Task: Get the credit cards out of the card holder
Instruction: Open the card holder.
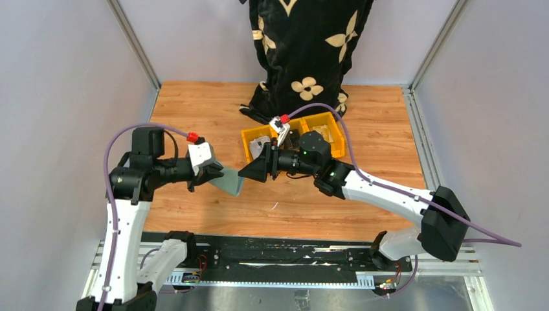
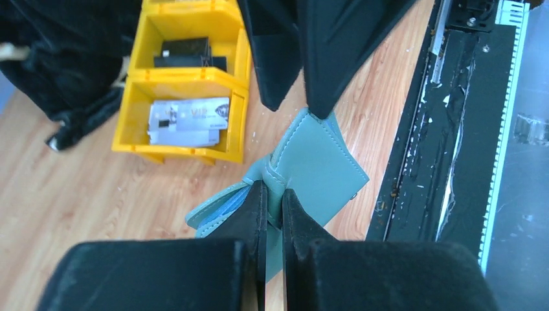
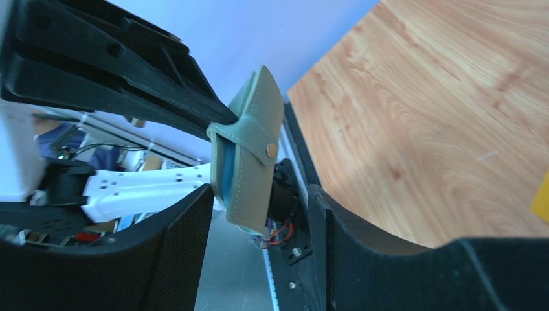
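- I am pinching the holder (image 2: 320, 165) in my left gripper (image 2: 273, 189), its fingers pressed together on the stitched edge.
- The holder is hanging clear of the table (image 1: 194, 110), between my two arms and on the near side of the yellow bins (image 2: 188, 81).
- It is showing as a flat, pale grey-green folding wallet with a stitched border and a small round stud (image 3: 272, 150) on its tab. The flaps are gaping a little on one side.
- My right gripper (image 2: 296, 111) is standing spread around the holder's far end. One fingertip is touching the top edge, and the other is standing apart from it.
- Two cards (image 2: 188, 120) are lying in the nearer bin. The upper one is silver-grey with "VIP" printed on it, and a white one is showing from under it.
- A blue edge (image 3: 226, 172) is peeking out between the holder's flaps. I cannot tell whether it is a card or lining.
- The inner slots are facing away from every camera, so I cannot tell how many cards are inside.
- My left fingers are covering the part of the holder that they are gripping.
- A black thing (image 2: 184, 55) is lying in the farther bin, too dark to make out.
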Motion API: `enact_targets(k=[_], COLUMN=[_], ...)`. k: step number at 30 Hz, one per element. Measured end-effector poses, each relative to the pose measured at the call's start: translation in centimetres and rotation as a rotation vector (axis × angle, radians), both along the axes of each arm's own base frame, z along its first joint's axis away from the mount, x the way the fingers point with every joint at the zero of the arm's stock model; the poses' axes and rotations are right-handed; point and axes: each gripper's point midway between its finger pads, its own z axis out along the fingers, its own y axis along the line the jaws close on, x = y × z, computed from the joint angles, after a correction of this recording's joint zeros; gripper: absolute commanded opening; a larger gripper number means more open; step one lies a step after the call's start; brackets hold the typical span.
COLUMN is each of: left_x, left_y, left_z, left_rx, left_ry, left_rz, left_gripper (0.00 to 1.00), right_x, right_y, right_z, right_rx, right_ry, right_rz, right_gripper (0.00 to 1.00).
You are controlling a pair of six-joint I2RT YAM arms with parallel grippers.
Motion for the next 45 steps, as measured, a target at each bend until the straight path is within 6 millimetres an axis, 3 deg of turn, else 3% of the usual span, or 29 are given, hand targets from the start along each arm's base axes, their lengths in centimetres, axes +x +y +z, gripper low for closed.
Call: enact_targets(k=[4, 9, 15, 21, 22, 25, 27, 28, 31, 32, 34, 35, 41, 45], left_x=[-1.8, -3.1, -3.9, -4.3, -4.3, -4.4, -4.4, -4.4, -4.5, -4.6, -4.8, -4.8, -5.2, -5.3], left_y=[-0.5, -0.6, -0.5, -0.6, -0.6, -0.5, -0.5, -0.5, -0.5, -0.5, -0.4, -0.4, -0.5, -0.6], left_z=[1.5, 2.5, 3.5, 4.0, 4.0, 4.1, 4.2, 4.2, 4.4, 4.4, 4.3, 4.5, 6.2, 6.7], left_rx=[-0.011, 0.003, 0.033, 0.040, 0.041, 0.050, 0.054, 0.057, 0.062, 0.062, 0.067, 0.063, 0.042, 0.011], left_ry=[-0.108, -0.234, -0.388, -0.449, -0.454, -0.464, -0.478, -0.486, -0.509, -0.513, -0.507, -0.510, -0.521, -0.467], left_rz=[-0.056, -0.105, -0.154, -0.183, -0.185, -0.186, -0.192, -0.194, -0.201, -0.203, -0.198, -0.197, -0.175, -0.152], left_gripper=[0.00, 0.00, 0.00, 0.00, 0.00, 0.00, 0.00, 0.00, 0.00, 0.13, 0.76, 0.97, 1.00, 1.00], right_x=[-1.1, -2.6, -4.4, -5.9, -6.0, -6.1, -6.1, -6.2, -6.5, -6.5, -6.4, -6.2, -5.4, -5.9], right_y=[-0.5, -0.2, 0.7, 2.3, 2.5, 2.9, 3.2, 3.4, 3.7, 3.7, 3.8, 3.7, 0.8, -1.2], right_z=[2.4, 3.0, 4.1, 4.8, 4.8, 4.6, 4.8, 4.7, 4.2, 3.9, 3.5, 3.4, 3.0, 4.8], right_rx=[0.062, 0.079, 0.088, 0.073, 0.068, 0.049, 0.042, 0.037, 0.008, -0.008, -0.044, -0.063, -0.143, -0.141], right_ry=[-0.024, -0.028, -0.066, -0.113, -0.120, -0.124, -0.134, -0.148, -0.188, -0.207, -0.245, -0.265, -0.439, -0.609], right_rz=[0.039, 0.109, 0.175, 0.216, 0.217, 0.215, 0.220, 0.221, 0.209, 0.205, 0.181, 0.169, 0.097, 0.099], right_gripper=[0.62, 0.68, 0.58, 0.40, 0.40, 0.65, 0.67, 0.64, 0.29, 0.19, 0.05, 0.02, 0.00, 0.00])
